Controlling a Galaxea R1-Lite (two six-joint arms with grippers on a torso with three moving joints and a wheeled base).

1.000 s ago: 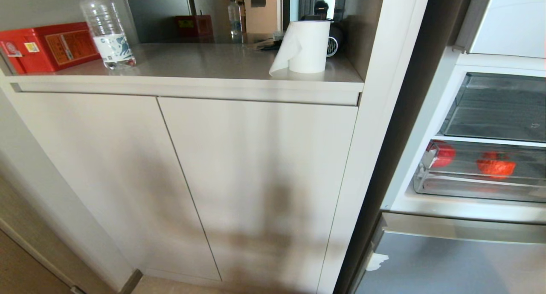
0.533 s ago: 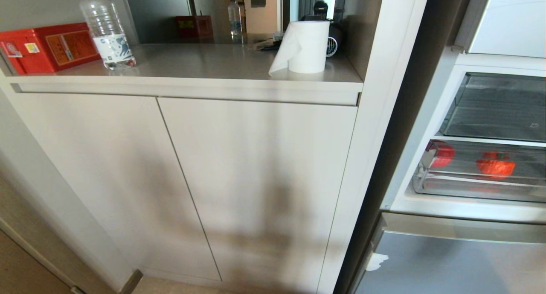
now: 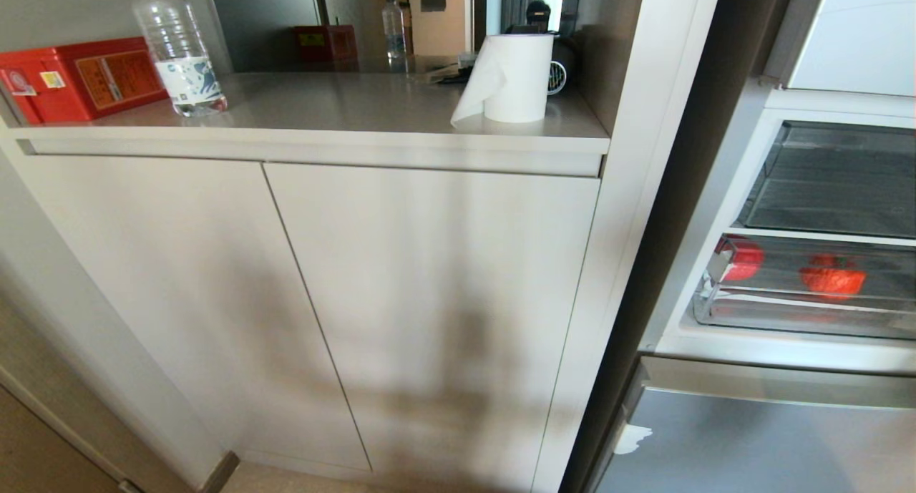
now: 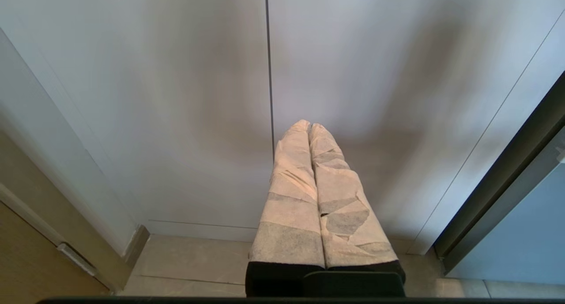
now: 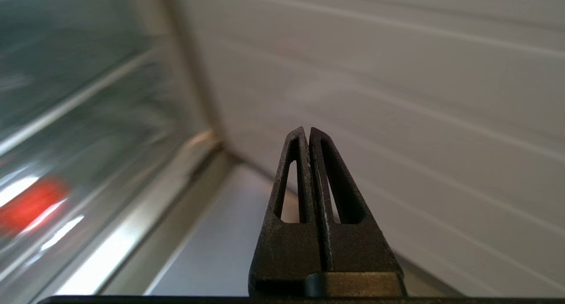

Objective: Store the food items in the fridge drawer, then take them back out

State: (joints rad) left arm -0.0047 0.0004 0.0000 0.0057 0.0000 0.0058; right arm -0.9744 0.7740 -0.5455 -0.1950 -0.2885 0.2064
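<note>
Head view: open fridge at the right edge, two red tomato-like food items sit inside the clear fridge drawer (image 3: pixel 801 314). One tomato (image 3: pixel 741 258) is at the drawer's left end behind the clear wall, the other tomato (image 3: pixel 831 278) is further right, well apart from the first. A darker clear bin (image 3: pixel 834 185) sits on the shelf above the drawer; a tiny mark on its front is too small to read. Steel lower fridge door (image 3: pixel 758 443) is below.

Left of the fridge is a pale cabinet with two closed doors (image 3: pixel 429 300). On its counter (image 3: pixel 343 106): a paper towel roll (image 3: pixel 512 78) with a loose sheet hanging, a clear plastic water bottle (image 3: pixel 179 49) with a white-and-blue label, print not readable, and a red box (image 3: pixel 79 78) with an orange label and small stickers, writing not legible.

No arm shows in the head view.

Left wrist view: left gripper (image 4: pixel 309 126), fingers wrapped in pale tape, pressed together, holding nothing, pointing at the cabinet doors near the floor.

Right wrist view: right gripper (image 5: pixel 306 131), bare black fingers closed tip to tip, empty, pointing at a white panel beside the fridge interior; a blurred red tomato (image 5: pixel 31 204) shows behind clear plastic off to one side, not touched.
</note>
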